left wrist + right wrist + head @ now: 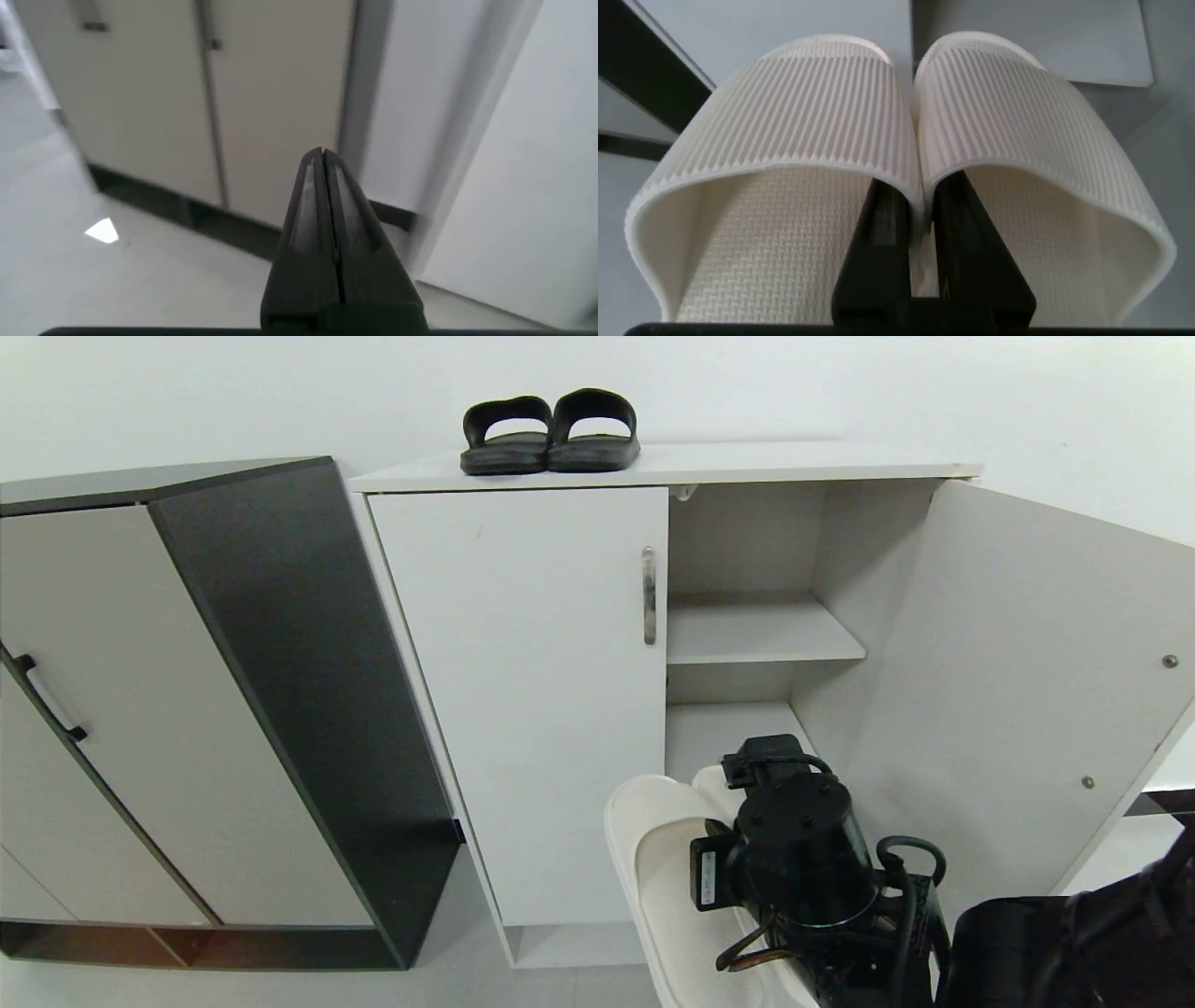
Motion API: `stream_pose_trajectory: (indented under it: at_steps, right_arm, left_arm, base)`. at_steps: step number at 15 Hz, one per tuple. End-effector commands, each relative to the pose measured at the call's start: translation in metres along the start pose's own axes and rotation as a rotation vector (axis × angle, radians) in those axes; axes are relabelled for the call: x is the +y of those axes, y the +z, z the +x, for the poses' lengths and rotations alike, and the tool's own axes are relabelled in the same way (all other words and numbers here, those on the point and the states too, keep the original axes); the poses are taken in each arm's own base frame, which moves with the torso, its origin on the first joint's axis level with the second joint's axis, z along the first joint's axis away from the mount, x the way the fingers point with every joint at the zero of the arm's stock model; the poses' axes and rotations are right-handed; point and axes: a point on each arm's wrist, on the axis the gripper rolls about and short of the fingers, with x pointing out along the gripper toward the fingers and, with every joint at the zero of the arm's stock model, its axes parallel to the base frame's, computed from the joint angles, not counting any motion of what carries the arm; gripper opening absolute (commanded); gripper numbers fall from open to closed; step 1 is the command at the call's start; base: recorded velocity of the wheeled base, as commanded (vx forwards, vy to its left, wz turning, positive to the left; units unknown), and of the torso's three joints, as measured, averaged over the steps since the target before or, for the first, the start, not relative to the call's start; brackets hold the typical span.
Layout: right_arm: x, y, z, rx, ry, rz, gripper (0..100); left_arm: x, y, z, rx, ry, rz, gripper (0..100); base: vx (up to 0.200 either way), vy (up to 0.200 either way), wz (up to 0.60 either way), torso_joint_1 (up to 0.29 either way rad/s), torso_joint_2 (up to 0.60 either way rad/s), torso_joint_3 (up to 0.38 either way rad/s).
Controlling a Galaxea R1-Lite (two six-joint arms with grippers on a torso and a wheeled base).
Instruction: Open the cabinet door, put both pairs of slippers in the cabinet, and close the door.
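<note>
Cream ribbed rubber slippers (813, 112) held before the open white wooden cabinet (523, 709).
The right gripper (920, 201) pinches the pair's inner walls; the left gripper (323, 187) is empty, fingers pressed together.

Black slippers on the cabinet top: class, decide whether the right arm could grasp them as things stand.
Probably not yet. The right gripper is shut on the white slippers, so it has no free grip. The black slippers lie uncovered on the cabinet top.

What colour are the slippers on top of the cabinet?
Black slippers, best seen in the head view.
</note>
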Motion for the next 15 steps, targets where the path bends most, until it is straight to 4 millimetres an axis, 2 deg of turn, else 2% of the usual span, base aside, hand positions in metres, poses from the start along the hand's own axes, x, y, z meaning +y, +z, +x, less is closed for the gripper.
stream_pose_trajectory:
  at_steps: [1, 5, 6, 11, 15]
  right_arm:
    - [-0.001, 0.000, -0.001, 0.000, -0.003, 0.000, 0]
    - [-0.006, 0.002, 0.002, -0.009, -0.014, 0.011, 0]
    - [-0.007, 0.003, 0.003, -0.015, -0.019, 0.011, 0]
    - [-0.037, 0.011, 0.020, -0.020, -0.120, 0.002, 0]
    - [-0.042, 0.017, 0.017, -0.035, -0.128, 0.016, 0]
  left_arm:
    - [-0.004, -0.006, -0.006, -0.048, -0.281, 0.013, 0]
    - [-0.006, -0.011, -0.007, 0.011, -0.411, -0.053, 0]
    - [-0.007, -0.011, -0.007, -0.013, -0.434, 0.032, 0]
    - [-0.007, -0.011, -0.007, -0.003, -0.432, 0.004, 0]
    - [-0.007, -0.011, -0.007, 0.000, -0.421, -0.024, 0]
  base:
    - [0.000, 0.000, 0.00, 0.000, 0.00, 0.000]
    - [0.000, 0.000, 0.00, 0.000, 0.00, 0.000]
    - [0.000, 0.000, 0.00, 0.000, 0.00, 0.000]
    - [0.000, 0.000, 0.00, 0.000, 0.00, 0.000]
    - [0.000, 0.000, 0.00, 0.000, 0.00, 0.000]
